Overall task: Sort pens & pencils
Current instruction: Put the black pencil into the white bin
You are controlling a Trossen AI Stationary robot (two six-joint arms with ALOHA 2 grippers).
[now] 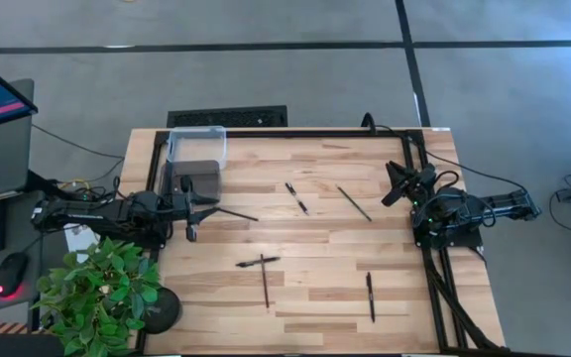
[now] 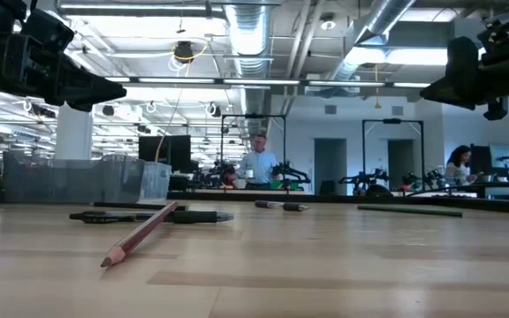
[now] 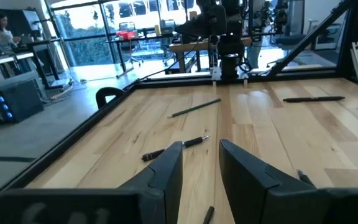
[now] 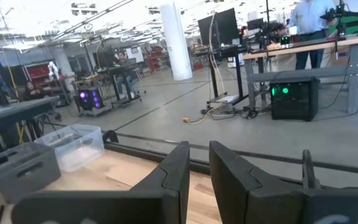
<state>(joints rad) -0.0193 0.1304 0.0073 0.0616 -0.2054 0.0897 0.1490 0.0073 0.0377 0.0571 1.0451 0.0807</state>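
I am working at a pale wooden table (image 1: 315, 297) in a big open workshop, with a clear bin (image 1: 196, 143) and a grey bin (image 1: 198, 178) at my left rear corner. My left claw (image 1: 204, 206) is hovering just in front of the grey bin, its fingers slightly apart and holding nothing; a thin dark stick runs from just beside its tip toward the table's middle, but I cannot tell whether that is a pencil. My right claw (image 1: 395, 184) is waiting at the table's right edge, fingers a little apart, also empty.

The pens are lying scattered: one pen (image 1: 296, 197) near the middle, another pen (image 1: 371, 297) toward the front right, a third pen (image 1: 258, 262) crossing a reddish pencil (image 1: 265, 283). A dark pencil (image 1: 354, 203) is lying between the middle pen and my right claw.

I am judging all of these to be light, stiff and smooth, likely to roll or skid when nudged. Pinching each at mid-length, fingers across the shaft, should keep it from tipping.
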